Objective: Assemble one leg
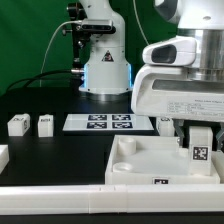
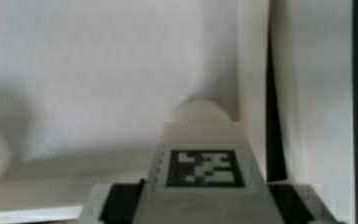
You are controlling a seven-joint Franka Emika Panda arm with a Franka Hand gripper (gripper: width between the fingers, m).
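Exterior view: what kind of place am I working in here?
Likely a robotics lab bench: a black table before a green backdrop, the marker board lying on it, and the gripper shut on a tagged leg over the white tray.

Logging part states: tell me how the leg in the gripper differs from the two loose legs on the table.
The held leg stands upright between the gripper fingers, above the white tray piece. The loose legs rest untouched on the black table, far toward the exterior view's left. All are white, tagged blocks.

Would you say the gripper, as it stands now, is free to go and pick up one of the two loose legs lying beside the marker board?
Probably not yet: the gripper already holds a leg over the tray-like piece, though nothing blocks the two loose legs.
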